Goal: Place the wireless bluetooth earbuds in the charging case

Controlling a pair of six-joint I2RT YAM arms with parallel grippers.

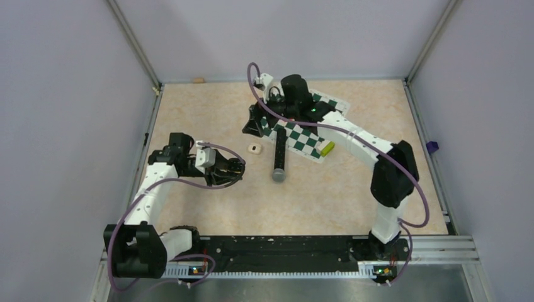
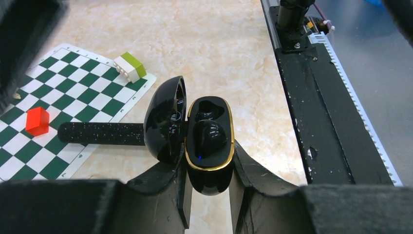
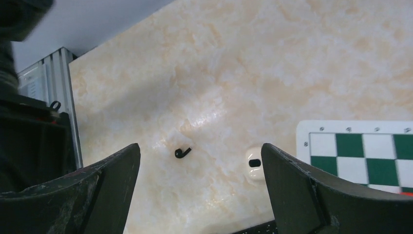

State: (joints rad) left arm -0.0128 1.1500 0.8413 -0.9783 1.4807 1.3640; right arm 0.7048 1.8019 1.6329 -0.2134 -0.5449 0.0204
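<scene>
**A:** Where was the loose black earbud [image 3: 183,152]?

**B:** On bare table off the corner of the chessboard mat [image 3: 360,151], with an off-white piece [image 3: 254,163] between it and the mat. The right gripper [image 3: 199,152] hung over it with its fingers spread wide. The bud sat between them, a little off centre on the side away from the mat.

**A:** And the charging case [image 2: 229,146]?

**B:** Off the mat's edge, pinched low on its body by the left gripper [image 2: 209,168]. The lid was swung open towards the mat, one seated bud [image 2: 209,138] filled a well, and the other well [image 2: 208,109] looked empty.

**A:** So how should the pickup have gone?

**B:** I'd have centred on the bud first, then come straight down and closed gently, since it looked likely to skid. I'd have kept the mat-side finger clear of the off-white piece, and held the case steady and open
</scene>
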